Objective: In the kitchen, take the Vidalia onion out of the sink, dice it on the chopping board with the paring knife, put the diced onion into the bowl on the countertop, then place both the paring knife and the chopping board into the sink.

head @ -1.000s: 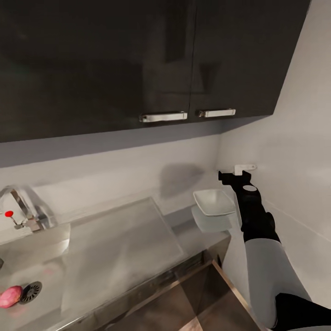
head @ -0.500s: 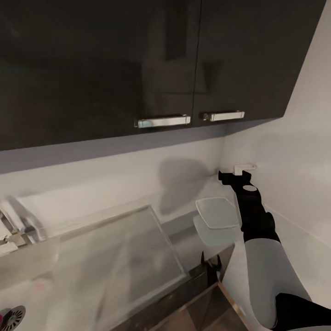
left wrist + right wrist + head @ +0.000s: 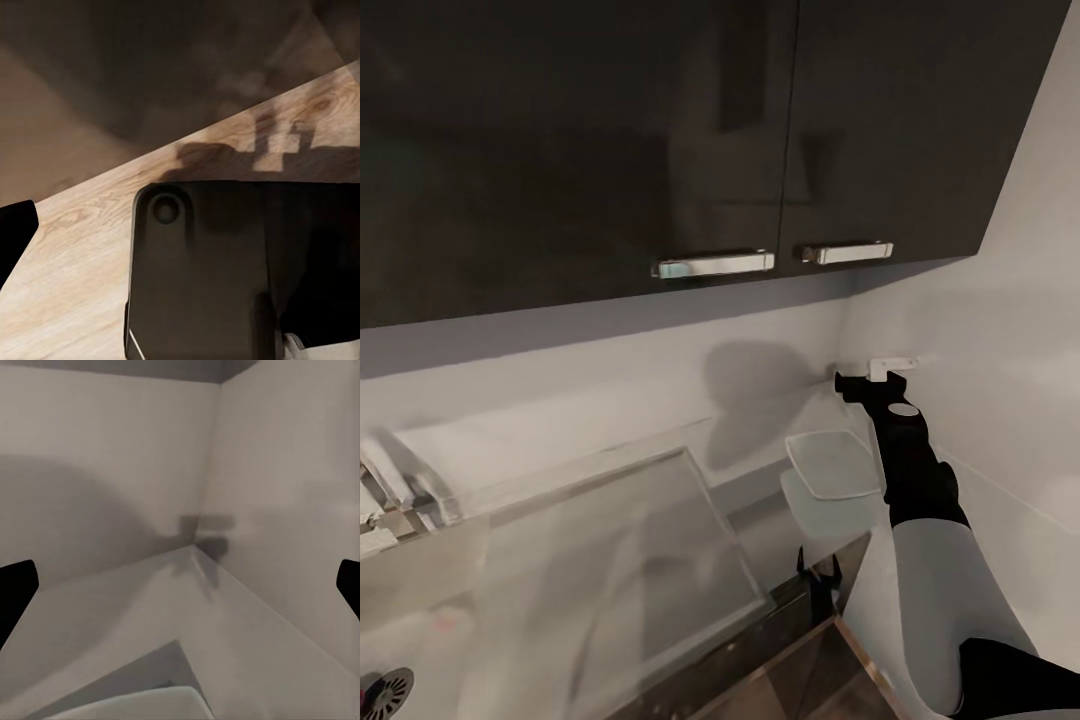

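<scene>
We are holding our right gripper (image 3: 870,383) open and empty above the bowl (image 3: 832,462) at the countertop's (image 3: 760,520) far right corner; fetching the onion from the sink (image 3: 420,600) comes next.

1. Shallow white squarish bowl with rounded corners (image 3: 832,463): upright on the far right end of the countertop, near the wall corner.
2. Smooth grey glossy countertop (image 3: 760,520): running left to right below dark cabinets.
3. Grey steel sink (image 3: 610,560): flat drainboard centre-left, drain at near left edge.
</scene>
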